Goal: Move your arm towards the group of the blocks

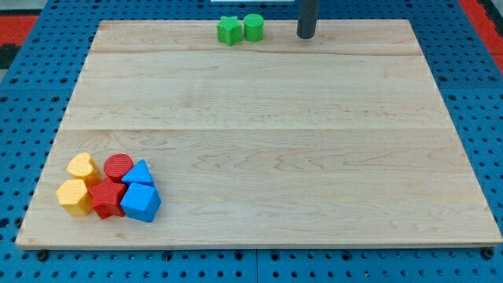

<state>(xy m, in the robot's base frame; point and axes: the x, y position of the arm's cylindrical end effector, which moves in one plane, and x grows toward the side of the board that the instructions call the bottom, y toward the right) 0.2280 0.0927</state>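
A group of several blocks lies at the view's bottom left of the wooden board: two yellow blocks, a red cylinder, a red star, a blue triangular block and a blue block. They touch one another. My tip is at the view's top edge, right of centre, far from this group. Two green blocks, a star and a cylinder, sit side by side to the left of my tip.
The board rests on a blue perforated table. A red area shows at the view's top right corner.
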